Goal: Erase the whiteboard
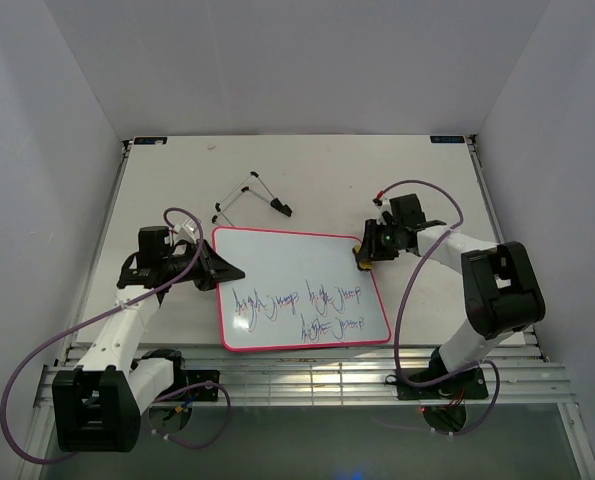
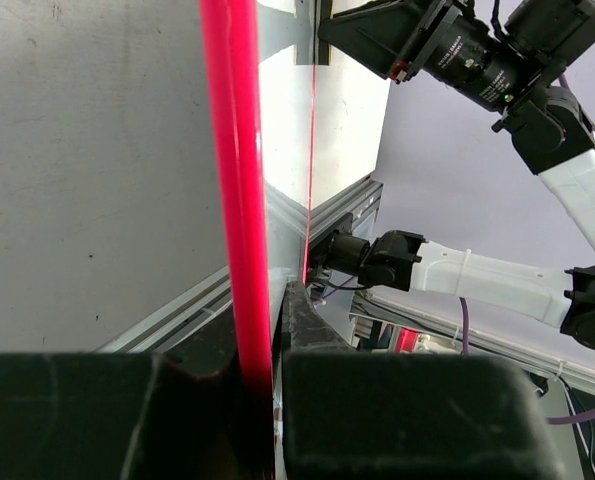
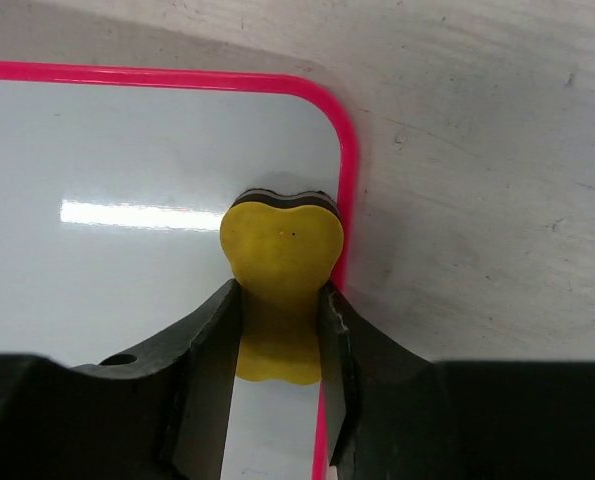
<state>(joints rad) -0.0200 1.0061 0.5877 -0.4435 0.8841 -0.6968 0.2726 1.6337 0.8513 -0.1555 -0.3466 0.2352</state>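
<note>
Your left arm runs forward from its base and bends inward. Its left tool (image 1: pixel 215 268) is closed narrow on the left rim of the whiteboard (image 1: pixel 297 280), and the wrist view shows the pink edge passing straight between the fingers. Your right arm comes up from the near right and hooks in to the left. The right tool (image 1: pixel 366 254) is pinched on the yellow eraser (image 3: pixel 282 245), which sits on the board's far right corner, just inside the pink rim.

The board is face up mid-surface (image 1: pixel 307 170), tilted with its left end held up, long axis left to right, with its right end swung slightly toward you. Blue-purple scribbles fill the near half, and the far half is bare white. The wire stand (image 1: pixel 249 197) lies apart beyond the far left corner. There's open surface past the far edge, and the near edge sits close to the front rail (image 1: pixel 307 375).
</note>
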